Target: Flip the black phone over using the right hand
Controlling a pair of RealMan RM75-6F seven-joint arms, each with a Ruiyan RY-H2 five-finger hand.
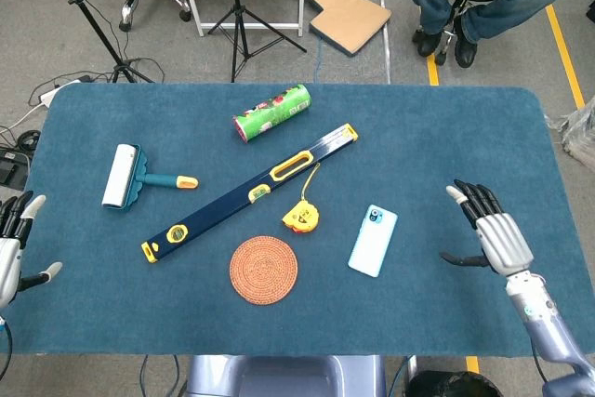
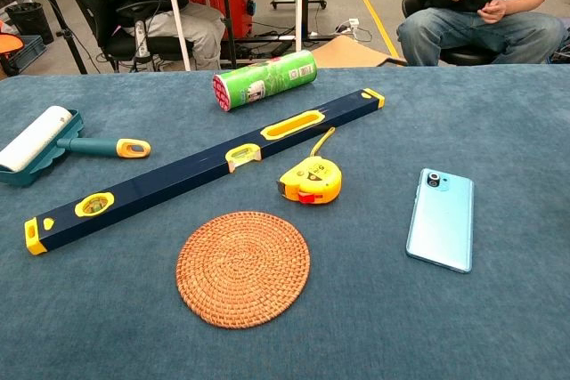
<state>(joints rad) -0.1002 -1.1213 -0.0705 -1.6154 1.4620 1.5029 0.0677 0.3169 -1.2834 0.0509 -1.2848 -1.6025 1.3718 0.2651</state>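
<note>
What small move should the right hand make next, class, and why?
Probably none beyond resting clear. The phone lies flat on the table with its light blue back and camera up, and the right hand is open and apart from it, so the flip looks done.

Silver right hand point(image 1: 493, 234) with black, white-tipped fingers point(image 1: 476, 200).

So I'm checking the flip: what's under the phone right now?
The phone lies flat on the blue table cloth, its light blue back and camera facing up. Its screen side faces down, hidden. The right hand is apart from it, open.
</note>
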